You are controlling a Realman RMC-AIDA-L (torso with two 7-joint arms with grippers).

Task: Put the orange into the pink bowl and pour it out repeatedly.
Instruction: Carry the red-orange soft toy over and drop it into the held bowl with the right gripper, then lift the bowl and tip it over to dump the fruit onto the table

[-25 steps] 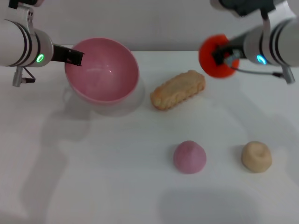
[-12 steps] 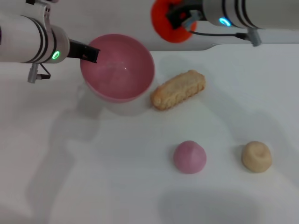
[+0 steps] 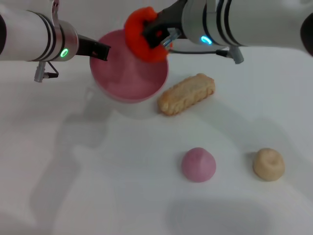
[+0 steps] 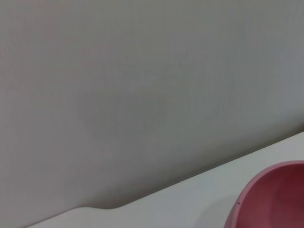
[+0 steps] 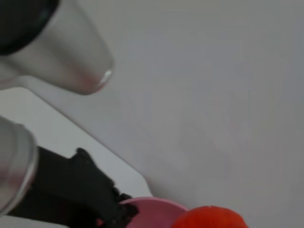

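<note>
Right gripper [image 3: 155, 35] clamps the orange [image 3: 142, 34] above the pink bowl [image 3: 128, 78], over its far right rim.

Left gripper [image 3: 99, 50] pinches the bowl's left rim and holds the bowl tilted and seemingly lifted off the white table [image 3: 98, 186]. Risk, as judged: the orange sits over the rim rather than over the bowl's centre, so a release now could strike the edge and bounce out toward the biscuit-shaped toy [image 3: 187, 94] right of the bowl. The one-sided rim grip may also let the bowl swing or slip on impact. Pink dome lump [image 3: 198, 164] and beige lump [image 3: 268, 164] lie well clear, nearer than the bowl.
</note>
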